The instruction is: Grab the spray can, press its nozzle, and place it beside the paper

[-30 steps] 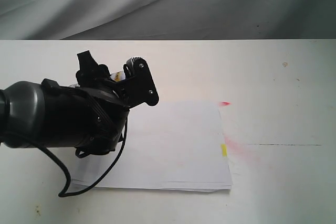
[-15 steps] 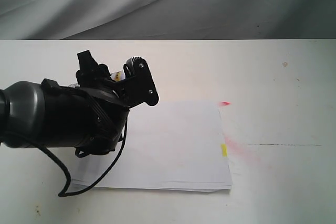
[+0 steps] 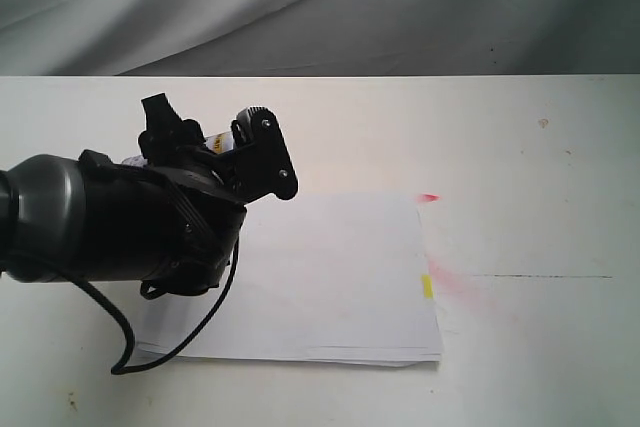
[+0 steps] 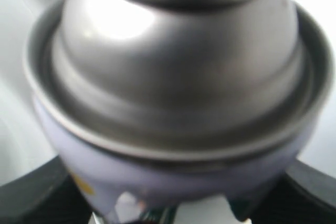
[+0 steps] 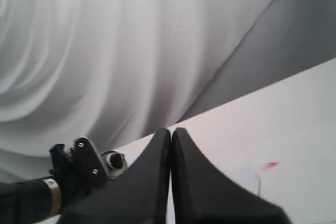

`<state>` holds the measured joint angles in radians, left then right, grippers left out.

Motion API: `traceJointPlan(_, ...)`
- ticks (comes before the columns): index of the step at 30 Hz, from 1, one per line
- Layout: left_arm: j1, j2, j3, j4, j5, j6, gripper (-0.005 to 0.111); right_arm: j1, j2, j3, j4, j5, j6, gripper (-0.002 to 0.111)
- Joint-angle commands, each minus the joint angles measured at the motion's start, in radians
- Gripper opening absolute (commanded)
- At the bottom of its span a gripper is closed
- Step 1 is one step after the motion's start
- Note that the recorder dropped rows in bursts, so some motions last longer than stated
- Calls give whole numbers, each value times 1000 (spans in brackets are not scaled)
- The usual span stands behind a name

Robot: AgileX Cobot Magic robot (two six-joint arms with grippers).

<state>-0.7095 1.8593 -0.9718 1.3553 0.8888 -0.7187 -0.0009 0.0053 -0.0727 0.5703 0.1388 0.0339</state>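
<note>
My left gripper (image 3: 212, 127) is shut on the spray can (image 3: 222, 140), holding it off the table over the far left corner of the paper (image 3: 340, 277). Only a small part of the can shows between the black fingers (image 3: 268, 152). In the left wrist view the can's silver domed top (image 4: 173, 77) fills the picture, with the nozzle out of sight. The right wrist view shows the can's top end (image 5: 114, 162) from afar. My right gripper (image 5: 170, 131) is shut on nothing, high above the table and outside the exterior view.
The paper has a yellow tab (image 3: 426, 287) on its right edge. A red mark (image 3: 430, 197) and a pink smear (image 3: 465, 287) lie on the white table beside it. A black cable (image 3: 170, 347) loops over the paper's near left corner. Grey cloth (image 3: 300, 7) hangs behind.
My left gripper has shifted slightly up and to the left with the can in it. The paper has not moved.
</note>
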Motion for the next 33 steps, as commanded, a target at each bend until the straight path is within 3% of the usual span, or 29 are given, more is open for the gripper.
traceJointPlan(1, -6, -8, -10, 38, 34, -6, 0, 4, 71, -165, 16, 66, 35, 0)
traceJointPlan(7, -6, -8, -10, 42, 34, -6, 0, 4, 460, -536, -176, 358, 31, 0)
traceJointPlan(13, -6, -8, -10, 42, 34, -6, 0, 4, 814, -853, -216, 439, -235, 0)
traceJointPlan(21, -6, -8, -10, 42, 34, -6, 0, -27, 1267, -1204, 109, 701, -633, 0)
traceJointPlan(26, -6, -8, -10, 42, 34, -6, 0, -160, 1463, -1219, 483, 789, -927, 0)
traceJointPlan(29, -6, -8, -10, 42, 34, -6, 0, -223, 1569, -1219, 621, 913, -1024, 0)
traceJointPlan(33, -6, -8, -10, 42, 34, -6, 0, -233, 1689, -1219, 697, 1010, -1107, 0)
